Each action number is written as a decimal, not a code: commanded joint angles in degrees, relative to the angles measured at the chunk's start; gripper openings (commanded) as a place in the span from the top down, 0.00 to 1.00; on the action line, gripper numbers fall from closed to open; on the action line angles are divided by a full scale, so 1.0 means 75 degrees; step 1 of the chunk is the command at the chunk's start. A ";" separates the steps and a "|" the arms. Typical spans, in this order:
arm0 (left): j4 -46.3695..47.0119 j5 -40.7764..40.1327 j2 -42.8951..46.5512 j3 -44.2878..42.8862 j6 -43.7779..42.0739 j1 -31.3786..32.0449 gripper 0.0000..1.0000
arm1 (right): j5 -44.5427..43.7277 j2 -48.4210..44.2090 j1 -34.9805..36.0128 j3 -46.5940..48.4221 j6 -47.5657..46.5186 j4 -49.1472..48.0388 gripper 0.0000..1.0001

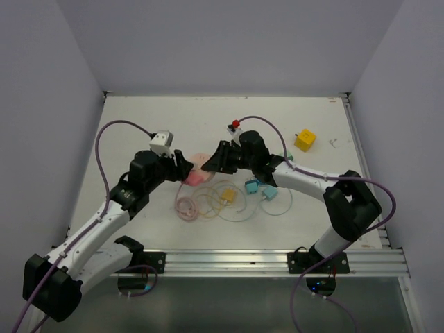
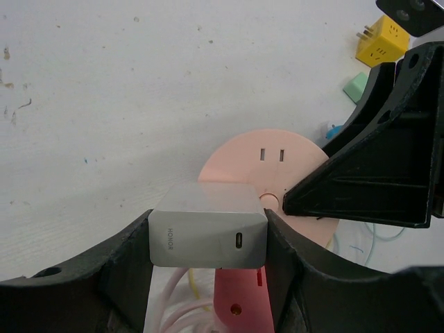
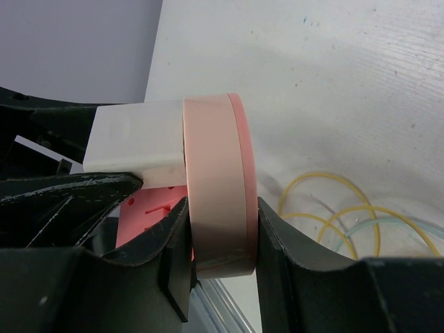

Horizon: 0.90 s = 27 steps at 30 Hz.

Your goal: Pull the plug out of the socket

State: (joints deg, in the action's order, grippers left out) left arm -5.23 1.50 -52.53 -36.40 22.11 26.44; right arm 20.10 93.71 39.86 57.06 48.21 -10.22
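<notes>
1. The white table point(image 1: 139, 125) stands between pale grey walls. Loose cable coils point(image 1: 208, 202) lie near the arms, and a yellow cube adaptor point(image 1: 304, 140) sits well apart.
2. Your left gripper point(image 2: 208, 220) is clamped across the grey-white plug point(image 2: 198, 239), with a finger on each side.
3. Your right gripper point(image 3: 220, 239) pinches the rim of the round pink socket point(image 3: 216, 173), which is held on edge.
4. The plug's face touches the socket's face. I judge it not yet out, so you are at the pull itself.
5. Next, draw the plug straight away from the socket face while you hold the socket firm. Tilting it risks binding the pins.
</notes>
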 commanded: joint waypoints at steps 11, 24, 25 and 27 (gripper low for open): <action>0.1471 -0.0785 0.1391 -0.1252 0.0533 0.0026 1.00 | -0.2716 0.0466 -0.0638 -0.0482 -0.0440 0.1973 1.00; 0.0710 -0.1254 -0.0364 -0.1392 0.0826 -0.0009 1.00 | -0.0842 -0.0799 -0.0908 -0.1033 -0.0591 -0.0101 1.00; 0.0466 -0.1092 -0.0517 -0.1404 0.0791 -0.0021 1.00 | -0.0445 -0.0927 -0.0896 -0.1068 -0.0638 -0.0427 1.00; 0.0569 -0.0892 -0.0834 -0.1416 0.0755 -0.0114 1.00 | -0.0092 -0.1057 -0.0896 -0.1150 -0.0697 -0.0664 1.00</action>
State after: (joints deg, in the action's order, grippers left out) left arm -2.61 -6.07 -57.04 -44.88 27.00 26.44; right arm 12.97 89.91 33.06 48.60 45.47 -6.48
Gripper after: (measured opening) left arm 0.601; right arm 0.374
